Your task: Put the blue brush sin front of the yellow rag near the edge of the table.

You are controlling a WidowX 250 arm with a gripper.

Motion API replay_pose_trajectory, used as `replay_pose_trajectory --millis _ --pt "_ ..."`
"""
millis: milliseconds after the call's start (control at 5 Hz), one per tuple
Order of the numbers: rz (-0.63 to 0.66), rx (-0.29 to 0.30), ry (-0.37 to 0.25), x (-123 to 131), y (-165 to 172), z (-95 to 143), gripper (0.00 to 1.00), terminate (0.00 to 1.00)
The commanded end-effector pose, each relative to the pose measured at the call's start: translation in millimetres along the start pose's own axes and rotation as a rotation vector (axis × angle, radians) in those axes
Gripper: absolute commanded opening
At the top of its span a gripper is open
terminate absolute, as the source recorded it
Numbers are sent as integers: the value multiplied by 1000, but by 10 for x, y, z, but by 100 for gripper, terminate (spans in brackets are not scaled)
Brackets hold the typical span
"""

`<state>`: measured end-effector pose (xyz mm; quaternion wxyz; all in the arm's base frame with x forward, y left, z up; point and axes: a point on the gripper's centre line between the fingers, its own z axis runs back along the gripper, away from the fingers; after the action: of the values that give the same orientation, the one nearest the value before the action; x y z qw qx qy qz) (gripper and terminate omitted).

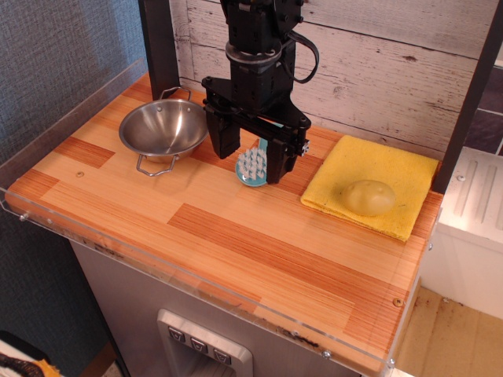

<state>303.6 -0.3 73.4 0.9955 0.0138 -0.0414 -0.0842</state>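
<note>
Fingers [250,163] sit wide above the blue brush [252,165] on my counter [236,236]; I worry a shallow grip drops it short of the yellow rag [369,184].

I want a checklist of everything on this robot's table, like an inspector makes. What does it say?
Surface: striped wooden table with a clear rim.
Job's things: brush bristles up, below the hand's fingers; rag flat at the right.
Clutter: metal bowl at the left; pale lump lying on the rag.
Hand: hand open above the brush; not gripping it.
Cables: black cable looping off the arm.
Surroundings: plank wall behind; white unit to the right.
</note>
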Motion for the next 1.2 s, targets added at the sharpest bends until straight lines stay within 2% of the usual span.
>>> replay_pose_trajectory --millis 0,600,1000 --pt "0 0 0 0 0 0 100 0" --pt "77 -15 19 380 334 -279 100 0" --pt "120 -37 29 426 338 -403 100 0"
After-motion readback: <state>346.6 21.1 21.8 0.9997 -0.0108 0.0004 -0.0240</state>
